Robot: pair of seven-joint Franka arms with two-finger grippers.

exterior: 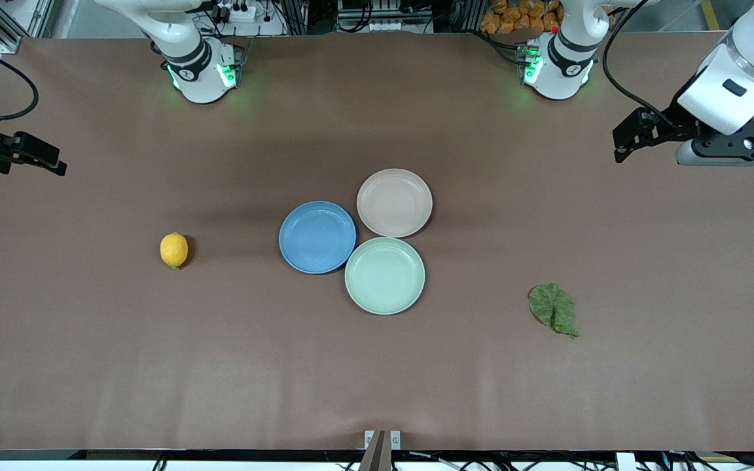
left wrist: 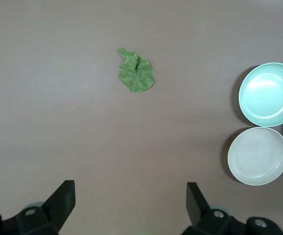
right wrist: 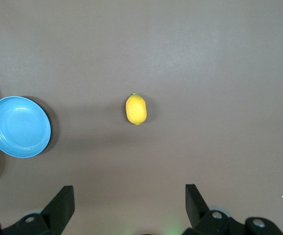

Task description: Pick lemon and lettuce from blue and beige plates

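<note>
The lemon [exterior: 174, 250] [right wrist: 136, 109] lies on the bare table toward the right arm's end, beside the blue plate [exterior: 317, 237] [right wrist: 18, 126]. The lettuce [exterior: 554, 309] [left wrist: 137, 72] lies flat on the table toward the left arm's end, nearer the front camera than the plates. The blue plate and the beige plate [exterior: 394, 202] [left wrist: 258, 155] hold nothing. My right gripper [exterior: 59, 163] [right wrist: 129, 193] hangs open and empty above the table at the right arm's end. Open and empty too, my left gripper [exterior: 619, 145] [left wrist: 130, 191] hovers at the left arm's end.
A pale mint-green plate [exterior: 385, 275] [left wrist: 269, 94], also holding nothing, touches the blue and beige plates mid-table. Brown table surface surrounds the lemon and the lettuce. The arm bases stand along the table's edge farthest from the front camera.
</note>
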